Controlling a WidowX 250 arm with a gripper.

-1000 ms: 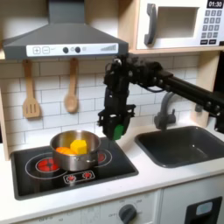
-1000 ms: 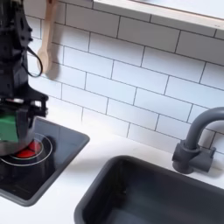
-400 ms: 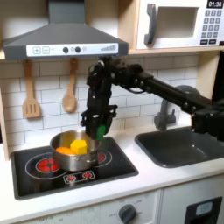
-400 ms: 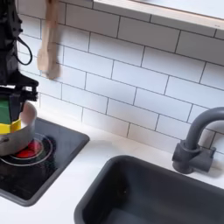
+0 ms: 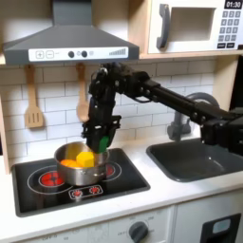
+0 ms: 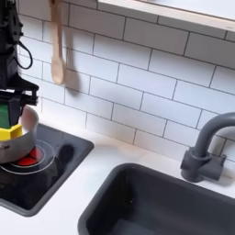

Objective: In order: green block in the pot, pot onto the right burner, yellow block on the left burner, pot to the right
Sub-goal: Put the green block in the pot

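In the first exterior view, we are seeing the pot [image 5: 80,162] sitting on the stove [image 5: 43,185], the yellow block [image 5: 85,158] inside, while our hand [image 5: 98,142] is gripping the green block [image 5: 98,140] just above its rim.

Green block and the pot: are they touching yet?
Cannot tell. In the first exterior view the hand holds the green block at the pot opening; neither exterior view shows contact or a gap plainly.
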